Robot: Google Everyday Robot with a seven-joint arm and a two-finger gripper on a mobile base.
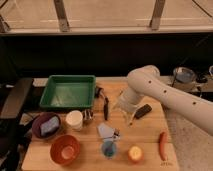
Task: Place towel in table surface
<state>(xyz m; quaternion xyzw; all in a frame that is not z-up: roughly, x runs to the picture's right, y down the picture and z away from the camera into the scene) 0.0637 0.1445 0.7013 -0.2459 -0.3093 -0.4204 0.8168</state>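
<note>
Towel (104, 131) handling first. We're reading it as a thin, soft, very light cloth that's going to drape and sag instead of holding its shape. It isn't fragile, but it's probably a bit slippery against the wood. We're thinking a pinch on a raised fold or a corner is the best bet, since the flat middle is giving nothing to grab.

Right now it's lying flat on the table surface (150, 134), near the front middle. It's sitting just at 12 o'clock from the blue cup (108, 149) and at 4 o'clock from the white cup (74, 120).

It's looking like a rough triangle. As far as we can judge, its long edge is running roughly from 10 to 4 o'clock, with the narrow end pointing toward 4.

The gripper (129, 112) is hanging over the wood at about 1 o'clock from the towel, near it but apart. It's partly open and not holding anything.
</note>
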